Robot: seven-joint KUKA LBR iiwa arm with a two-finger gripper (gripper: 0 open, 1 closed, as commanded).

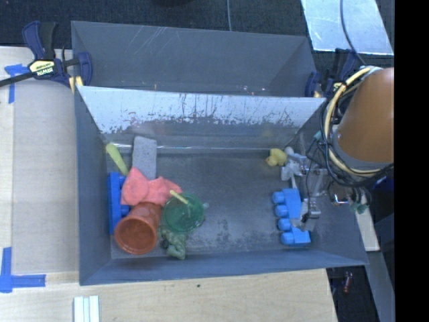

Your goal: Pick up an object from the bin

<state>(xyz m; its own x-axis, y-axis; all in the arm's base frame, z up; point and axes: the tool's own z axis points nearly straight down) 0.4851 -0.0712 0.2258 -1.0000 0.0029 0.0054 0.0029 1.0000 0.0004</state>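
My gripper (307, 192) hangs low at the right side of the bin, directly beside a blue plastic toy (287, 209) made of lumpy block-like parts. The toy lies along the right wall near the front, and its lower end (295, 237) sticks out below the gripper. The gripper's metal body overlaps the toy's right edge; whether it touches the toy cannot be told. A small yellow thing (275, 157) lies just behind the gripper, near the back right corner of the floor.
A heap lies at the left side: an orange cup (137, 230) on its side, a green lidded cup (182, 213), a pink cloth (144, 189), a grey block (144, 155), a yellow stick (116, 158), a blue bar (115, 203).
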